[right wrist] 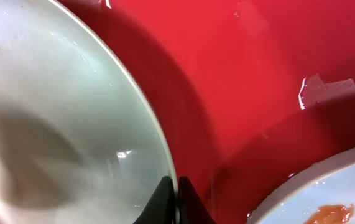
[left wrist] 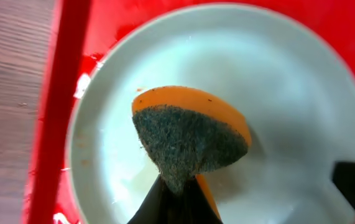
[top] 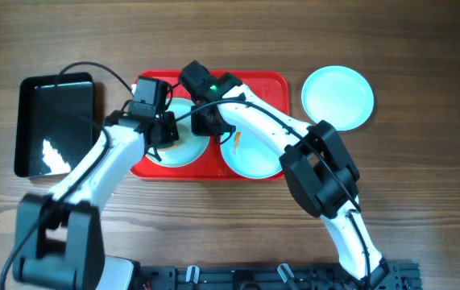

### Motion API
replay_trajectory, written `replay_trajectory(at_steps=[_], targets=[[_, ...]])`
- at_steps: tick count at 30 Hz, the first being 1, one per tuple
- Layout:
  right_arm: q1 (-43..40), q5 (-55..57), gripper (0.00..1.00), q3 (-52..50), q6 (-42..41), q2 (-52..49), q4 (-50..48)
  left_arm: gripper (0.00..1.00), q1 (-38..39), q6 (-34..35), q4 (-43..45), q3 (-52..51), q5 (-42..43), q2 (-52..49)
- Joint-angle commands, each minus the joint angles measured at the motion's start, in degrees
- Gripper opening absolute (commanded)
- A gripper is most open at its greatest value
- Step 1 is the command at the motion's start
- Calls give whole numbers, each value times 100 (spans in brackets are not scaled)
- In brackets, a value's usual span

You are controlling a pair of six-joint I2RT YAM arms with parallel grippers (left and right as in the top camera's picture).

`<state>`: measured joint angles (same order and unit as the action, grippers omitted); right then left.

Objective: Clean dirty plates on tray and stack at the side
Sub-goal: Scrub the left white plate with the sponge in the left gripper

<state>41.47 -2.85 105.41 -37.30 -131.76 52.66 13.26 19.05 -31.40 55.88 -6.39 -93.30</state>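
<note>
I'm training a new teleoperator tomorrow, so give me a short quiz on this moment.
1. True or false: the lone plate lies outside the red tray, to its right.
2. What does the left gripper hold? A) cloth B) sponge C) spoon
3. Fill in: the right gripper pinches the left plate by its ____.
Key: 1 true; 2 B, the sponge; 3 rim.

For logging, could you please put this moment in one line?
left gripper: orange-grey sponge on pale round plate | right gripper: pinches rim | red plastic tray: smeared plate
</note>
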Motion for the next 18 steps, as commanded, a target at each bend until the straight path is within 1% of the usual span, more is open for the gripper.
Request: replay_trajectory(at_steps=[1, 5, 10, 12, 18], targets=[[2, 157, 4, 22, -26, 179, -13, 4, 42, 136, 319, 33, 345, -503], [2, 160, 4, 22, -22, 179, -4, 4, 39, 138, 798, 33, 647, -837], [2, 160, 4, 22, -15, 179, 28, 4, -17, 111, 1156, 33, 555, -938], [2, 160, 4, 22, -17, 179, 48, 4, -83, 111, 1198, 33, 328, -938], [2, 162, 4, 22, -15, 179, 98, 4, -407, 109, 1193, 33, -710, -938]])
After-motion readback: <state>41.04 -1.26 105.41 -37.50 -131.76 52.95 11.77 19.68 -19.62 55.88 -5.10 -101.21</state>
